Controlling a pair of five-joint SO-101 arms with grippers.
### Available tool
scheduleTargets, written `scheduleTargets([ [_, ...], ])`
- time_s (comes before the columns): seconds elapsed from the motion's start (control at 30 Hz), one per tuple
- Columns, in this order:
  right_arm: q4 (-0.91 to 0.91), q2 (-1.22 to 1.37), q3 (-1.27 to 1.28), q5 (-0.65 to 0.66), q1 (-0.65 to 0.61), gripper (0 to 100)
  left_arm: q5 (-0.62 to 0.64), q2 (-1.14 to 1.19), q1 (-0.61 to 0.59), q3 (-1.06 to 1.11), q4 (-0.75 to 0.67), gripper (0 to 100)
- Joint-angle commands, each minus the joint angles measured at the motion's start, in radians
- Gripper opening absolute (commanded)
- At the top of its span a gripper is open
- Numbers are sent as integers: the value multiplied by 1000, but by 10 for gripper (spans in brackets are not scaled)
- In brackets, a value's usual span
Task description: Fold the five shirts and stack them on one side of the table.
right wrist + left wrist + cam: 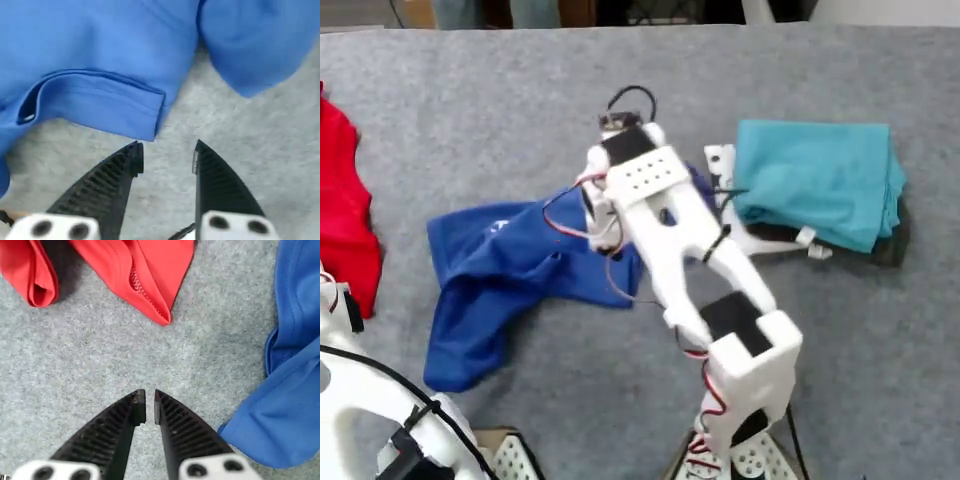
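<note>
A crumpled blue shirt lies in the middle of the grey table. My right arm stretches over the shirt's right edge. In the right wrist view my right gripper is open just above the table, and the blue shirt's hemmed edge lies close in front of its fingertips. A red shirt lies unfolded at the left edge. My left gripper is shut on nothing, low over bare table between the red shirt and the blue shirt. A folded teal shirt rests on a dark garment at the right.
A white object pokes out from under the teal stack, beside my right arm. The left arm's base is at the near left corner. Bare table stretches along the far side and at the near right.
</note>
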Motion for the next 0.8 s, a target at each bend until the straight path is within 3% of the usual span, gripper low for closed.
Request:
scheduleTargets([
  [0.0, -66, -39, 39, -54, -34, 174, 9, -5, 8, 1, -6, 58],
  [0.77, -123, 318, -191, -80, -43, 173, 6, -12, 7, 45, -6, 58],
])
